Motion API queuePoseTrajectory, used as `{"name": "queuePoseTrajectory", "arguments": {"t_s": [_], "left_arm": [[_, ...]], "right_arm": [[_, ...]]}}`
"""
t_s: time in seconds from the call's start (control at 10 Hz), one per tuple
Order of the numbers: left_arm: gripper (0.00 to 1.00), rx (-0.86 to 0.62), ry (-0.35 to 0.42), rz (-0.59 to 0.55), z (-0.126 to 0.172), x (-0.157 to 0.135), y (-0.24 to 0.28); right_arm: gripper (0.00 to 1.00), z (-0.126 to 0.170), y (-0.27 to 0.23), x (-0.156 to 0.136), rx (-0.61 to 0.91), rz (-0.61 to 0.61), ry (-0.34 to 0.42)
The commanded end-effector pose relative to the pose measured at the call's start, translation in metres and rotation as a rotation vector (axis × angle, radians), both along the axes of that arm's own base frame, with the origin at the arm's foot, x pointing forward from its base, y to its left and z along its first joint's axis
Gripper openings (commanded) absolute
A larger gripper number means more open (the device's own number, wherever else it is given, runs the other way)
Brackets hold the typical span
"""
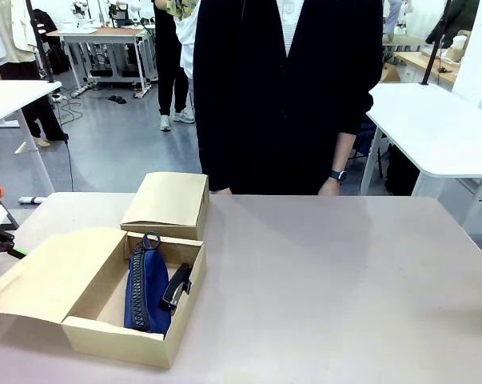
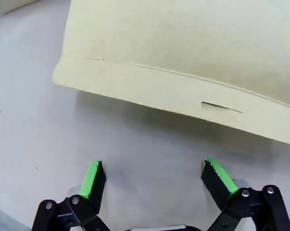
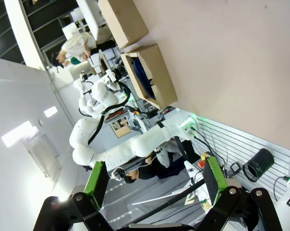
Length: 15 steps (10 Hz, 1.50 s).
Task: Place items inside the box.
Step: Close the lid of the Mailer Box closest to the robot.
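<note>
The front view looks across the counter (image 1: 320,272) toward a person (image 1: 288,88) standing at its far side. The left wrist view looks down at a slant, close to the open box's flap (image 2: 183,62). The right wrist view, rolled sideways, sees the same box (image 3: 152,77) from farther off, upper left.

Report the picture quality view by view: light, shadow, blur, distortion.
Front view: even overhead light, sharp; the open box shades its own inside, darkening the navy pouch. Left wrist view: soft shadow on the table under the box flap, left gripper jaws crisp. Right wrist view: rolled sideways, wide-angle bending, a glaring lamp patch at left, right gripper sharp.
</note>
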<state>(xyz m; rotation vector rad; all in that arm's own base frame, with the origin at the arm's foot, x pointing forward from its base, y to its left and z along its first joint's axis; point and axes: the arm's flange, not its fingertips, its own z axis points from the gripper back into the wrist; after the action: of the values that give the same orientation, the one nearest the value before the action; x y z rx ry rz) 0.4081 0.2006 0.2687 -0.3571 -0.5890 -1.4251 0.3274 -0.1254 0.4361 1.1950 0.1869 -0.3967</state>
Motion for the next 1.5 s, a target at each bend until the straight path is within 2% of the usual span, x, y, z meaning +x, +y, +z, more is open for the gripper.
{"name": "queuePoseTrajectory", "arguments": {"t_s": [0.0, 0.1, 0.4, 0.5, 0.7, 0.9, 1.0, 1.2, 1.4], "left_arm": [[1.0, -0.047, 0.004, -0.013, -0.012, 0.003, -0.001], [1.0, -0.108, -0.008, -0.007, -0.012, 0.001, -0.008], [1.0, -0.44, 0.013, -0.039, -0.009, -0.004, -0.024], [1.0, -0.524, 0.0, -0.042, 0.001, -0.007, -0.026], [1.0, -0.692, -0.074, -0.06, 0.031, -0.021, -0.038], [1.0, -0.829, -0.104, -0.133, 0.058, -0.039, -0.059], [1.0, -0.88, -0.11, -0.176, 0.072, -0.049, -0.071], [1.0, -0.858, -0.197, -0.271, 0.105, -0.073, -0.103], [1.0, -0.805, -0.179, -0.39, 0.107, -0.091, -0.155]], "right_arm": [[1.0, 0.002, 0.003, 0.0, 0.005, -0.028, 0.009], [1.0, 0.002, 0.003, 0.0, 0.005, -0.028, 0.009], [1.0, 0.002, 0.003, 0.0, 0.005, -0.028, 0.009], [1.0, 0.002, 0.003, 0.0, 0.005, -0.028, 0.009], [1.0, 0.002, 0.003, 0.0, 0.005, -0.028, 0.009], [1.0, 0.002, 0.003, 0.0, 0.005, -0.028, 0.009], [1.0, 0.002, 0.003, 0.0, 0.005, -0.028, 0.009], [1.0, 0.002, 0.003, 0.0, 0.005, -0.028, 0.009], [1.0, 0.002, 0.003, 0.0, 0.005, -0.028, 0.009]]}}
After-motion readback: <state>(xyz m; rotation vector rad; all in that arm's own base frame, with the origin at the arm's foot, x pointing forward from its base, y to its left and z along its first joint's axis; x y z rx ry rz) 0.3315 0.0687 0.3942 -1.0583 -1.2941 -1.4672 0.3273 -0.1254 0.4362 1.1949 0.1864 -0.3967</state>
